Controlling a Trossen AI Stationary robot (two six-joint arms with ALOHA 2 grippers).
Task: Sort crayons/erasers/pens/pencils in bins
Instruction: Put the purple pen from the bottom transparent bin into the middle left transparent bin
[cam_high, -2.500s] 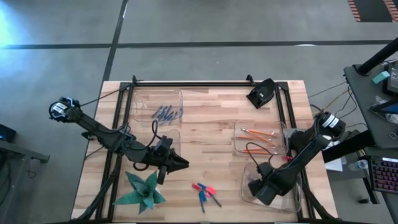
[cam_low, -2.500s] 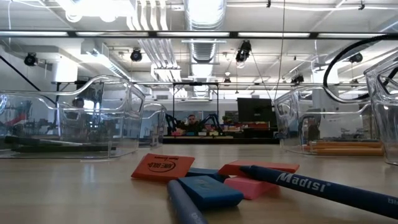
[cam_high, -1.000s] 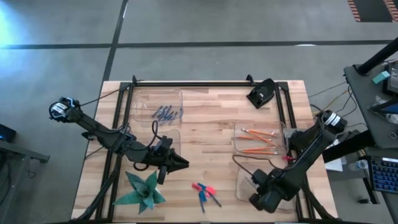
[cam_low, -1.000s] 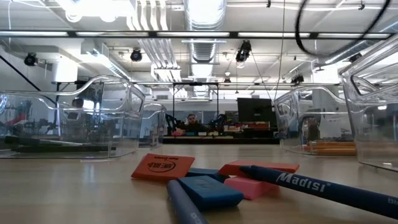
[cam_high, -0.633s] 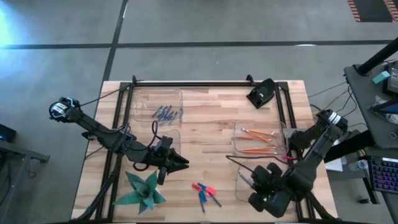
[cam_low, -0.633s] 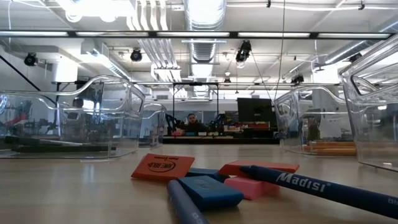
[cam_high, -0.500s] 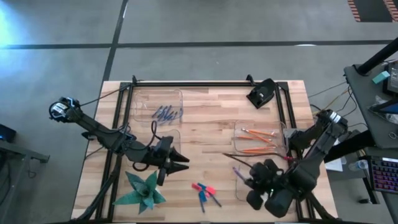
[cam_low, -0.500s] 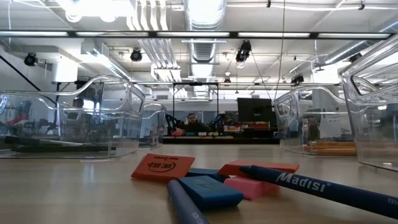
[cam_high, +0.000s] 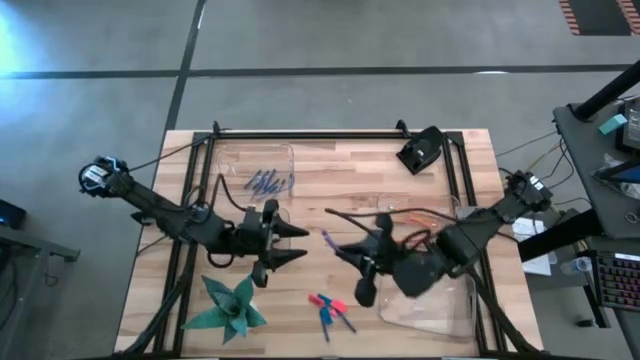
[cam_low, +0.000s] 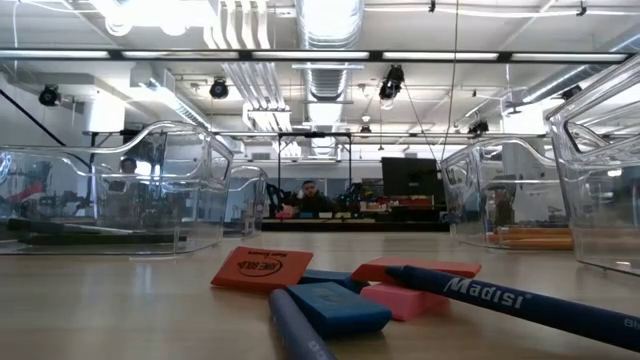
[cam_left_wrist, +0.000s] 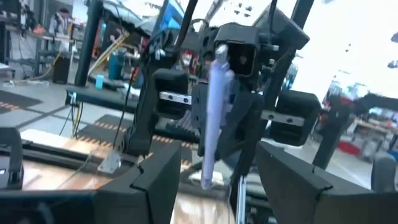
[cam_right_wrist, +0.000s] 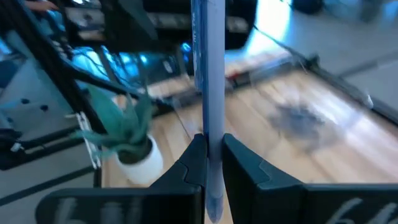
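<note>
Left tool (cam_high: 297, 245), above the middle-left of the wooden surface (cam_high: 340, 190): fingers (cam_left_wrist: 155, 177) spread wide, nothing between them, pointing toward the right arm. Right tool (cam_right_wrist: 208, 152), above the middle of the surface and facing the left tool: fingers pressed tight on a thin pale blue-violet pen (cam_right_wrist: 208, 87), which stands out well beyond the fingertips; the left wrist view shows the same pen (cam_left_wrist: 214, 106) held upright just ahead of the open left fingers, not yet between them.

Erasers (cam_low: 330, 285): an orange, a blue and a pink block lying together near the front edge of the surface, touching a dark blue crayon (cam_low: 520, 305); seen from above as a small red and blue cluster (cam_high: 328, 306).

Bins: the far-left bin (cam_high: 225, 160) holds several blue sticks (cam_high: 268, 182); a right-hand bin (cam_low: 470, 200) holds the orange pencils (cam_low: 545, 238); another clear bin (cam_high: 440, 315) sits at the front right.

A green artificial plant (cam_high: 230, 305) stands at the front left corner.
</note>
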